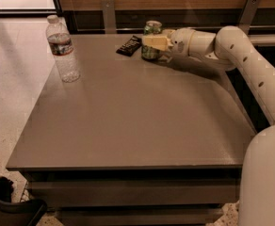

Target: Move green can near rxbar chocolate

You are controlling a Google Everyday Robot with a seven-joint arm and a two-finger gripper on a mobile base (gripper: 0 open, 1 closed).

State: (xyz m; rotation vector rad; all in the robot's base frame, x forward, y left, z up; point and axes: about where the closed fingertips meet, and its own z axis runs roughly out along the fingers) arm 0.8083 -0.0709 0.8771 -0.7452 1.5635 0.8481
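The green can [152, 28] stands upright at the far edge of the grey table [128, 121], its base on or just above the surface. My gripper [153, 43] reaches in from the right and is shut on the can's middle, its pale fingers [157, 42] covering part of the can's side. The rxbar chocolate [129, 45], a flat dark wrapper, lies just left of the can, a small gap away.
A clear plastic water bottle [62, 49] stands at the table's far left. My white arm [250, 65] spans the right side. A wooden wall with metal brackets [108, 14] runs behind the table. A dark object [8, 206] sits on the floor at lower left.
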